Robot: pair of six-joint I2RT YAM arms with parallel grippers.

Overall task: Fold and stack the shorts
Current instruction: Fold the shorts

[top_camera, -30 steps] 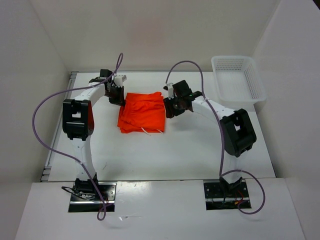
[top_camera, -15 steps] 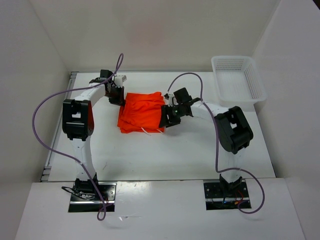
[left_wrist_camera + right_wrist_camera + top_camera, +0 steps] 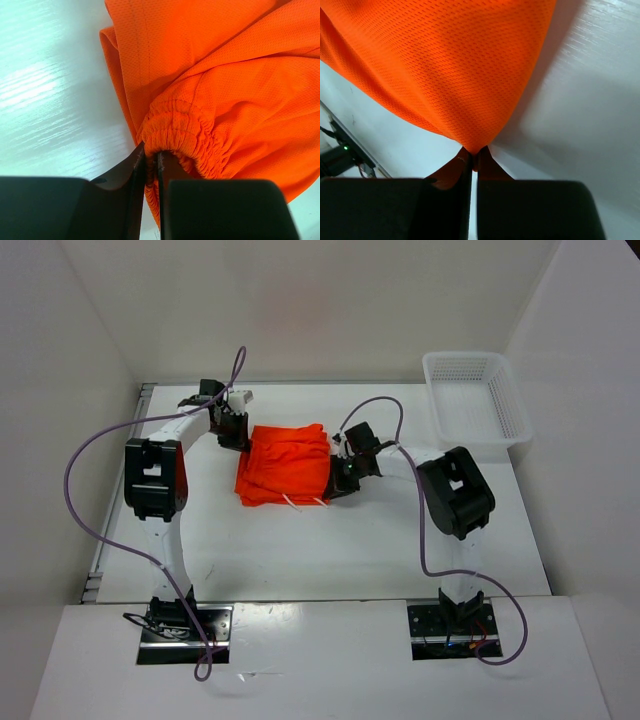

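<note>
The orange shorts [image 3: 285, 464] lie folded in a rough square on the white table between my two arms, a thin white drawstring [image 3: 290, 503] poking out at the near edge. My left gripper [image 3: 238, 436] is shut on the gathered elastic waistband [image 3: 175, 132] at the shorts' far left corner. My right gripper [image 3: 334, 483] is shut on a pinch of fabric [image 3: 475, 150] at the shorts' near right corner. The orange mesh cloth [image 3: 440, 65] fills the upper right wrist view.
A white mesh basket [image 3: 474, 397] stands at the table's back right corner. White walls enclose the table on three sides. Purple cables loop above both arms.
My right gripper has moved toward the near side along the shorts' right edge, from beside its middle to the near right corner. The left arm has not moved.
</note>
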